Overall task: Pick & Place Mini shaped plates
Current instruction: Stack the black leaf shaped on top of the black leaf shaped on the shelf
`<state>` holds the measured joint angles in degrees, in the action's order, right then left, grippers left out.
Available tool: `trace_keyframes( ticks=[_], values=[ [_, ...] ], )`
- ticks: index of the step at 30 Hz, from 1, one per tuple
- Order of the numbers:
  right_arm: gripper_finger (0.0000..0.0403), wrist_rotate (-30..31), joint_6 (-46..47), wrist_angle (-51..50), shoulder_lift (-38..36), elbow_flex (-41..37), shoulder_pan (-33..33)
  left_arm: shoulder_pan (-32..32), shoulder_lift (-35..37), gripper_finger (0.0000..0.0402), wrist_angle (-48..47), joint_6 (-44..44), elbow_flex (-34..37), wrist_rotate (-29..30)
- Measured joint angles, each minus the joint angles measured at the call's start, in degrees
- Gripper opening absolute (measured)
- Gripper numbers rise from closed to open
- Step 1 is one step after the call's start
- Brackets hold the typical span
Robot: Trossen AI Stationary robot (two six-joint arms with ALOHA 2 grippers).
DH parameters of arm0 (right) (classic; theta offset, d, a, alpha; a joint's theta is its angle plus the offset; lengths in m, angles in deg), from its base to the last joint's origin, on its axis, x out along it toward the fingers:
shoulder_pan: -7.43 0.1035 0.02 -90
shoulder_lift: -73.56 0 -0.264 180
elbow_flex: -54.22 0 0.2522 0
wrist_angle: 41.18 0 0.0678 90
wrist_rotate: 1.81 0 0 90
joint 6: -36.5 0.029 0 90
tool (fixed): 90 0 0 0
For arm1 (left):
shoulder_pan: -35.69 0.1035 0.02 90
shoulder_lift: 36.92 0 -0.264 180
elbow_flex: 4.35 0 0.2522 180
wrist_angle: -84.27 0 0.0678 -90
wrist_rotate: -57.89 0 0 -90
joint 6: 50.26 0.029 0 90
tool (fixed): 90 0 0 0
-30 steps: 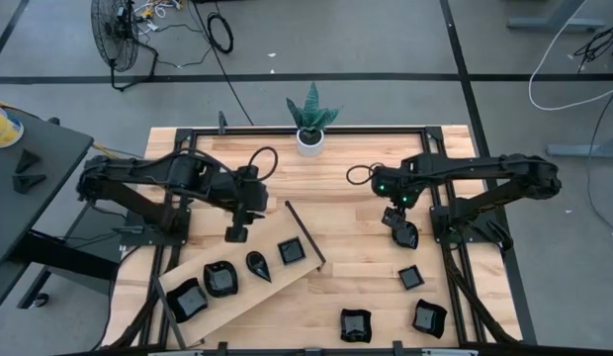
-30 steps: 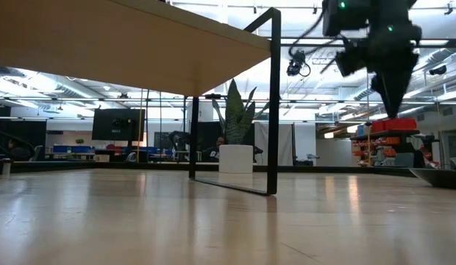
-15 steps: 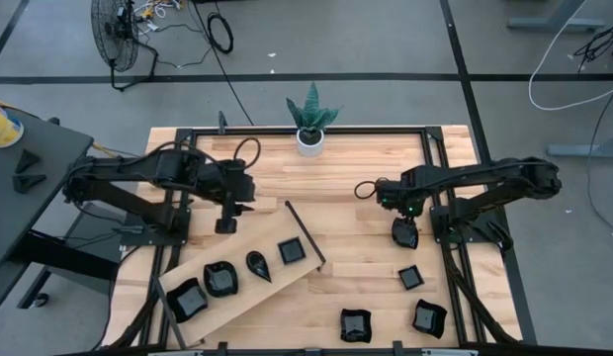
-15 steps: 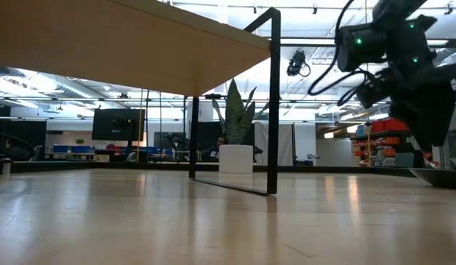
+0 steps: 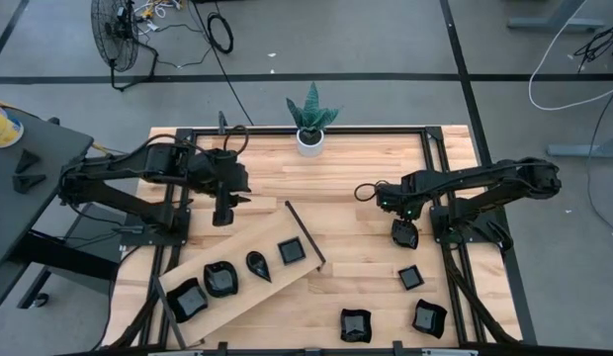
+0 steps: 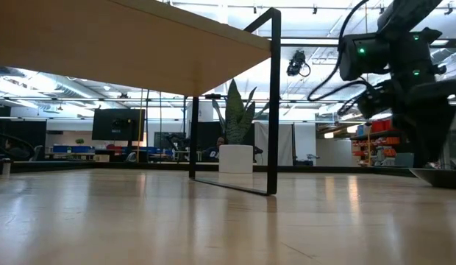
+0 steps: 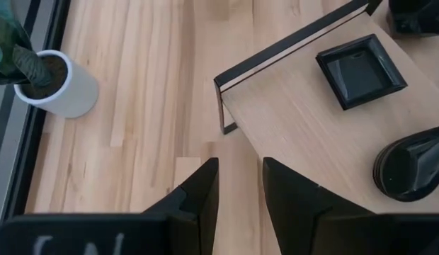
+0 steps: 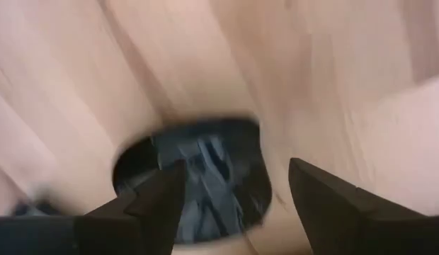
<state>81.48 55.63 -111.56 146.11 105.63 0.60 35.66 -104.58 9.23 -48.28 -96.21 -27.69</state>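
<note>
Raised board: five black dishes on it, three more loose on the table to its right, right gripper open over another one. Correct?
Not quite. The high view shows four black dishes on the raised board, not five. The rest holds: three more dishes lie loose on the table to its right, and the right gripper is open over another dish.

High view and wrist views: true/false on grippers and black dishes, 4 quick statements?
1. Four glossy black mini dishes lie on the raised light wooden board. True.
2. The right gripper hangs with its jaws wide open above a dark rounded dish. True.
3. The left gripper is holding a square dish. False: nothing sits between its fingers; the square black dish lies on the board.
4. The white pot with a green plant stands on the board. False: it stands on the table's far edge.
</note>
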Motion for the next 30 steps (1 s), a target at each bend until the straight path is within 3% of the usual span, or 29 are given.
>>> trace_keyframes(
  ticks=[9,21,25,30],
  values=[
    [0.0251,3.67,3.11,4.48,0.0,-0.56,-0.12,-0.02,-0.04,0.0115,-0.39,0.14,0.0,1.06],
    [0.0249,2.36,7.22,4.53,0.0,-6.03,-0.12,-0.02,-0.04,0.0115,-1.27,0.12,0.0,1.07],
    [0.0227,0.15,6.58,4.6,0.0,-6.16,-0.12,-0.02,-0.04,0.0115,-1.22,0.12,0.0,1.07],
    [0.017,-0.3,6.34,4.61,0.0,-6.16,-0.12,-0.02,-0.04,0.0115,-1.22,0.11,0.0,1.09]
  ],
)
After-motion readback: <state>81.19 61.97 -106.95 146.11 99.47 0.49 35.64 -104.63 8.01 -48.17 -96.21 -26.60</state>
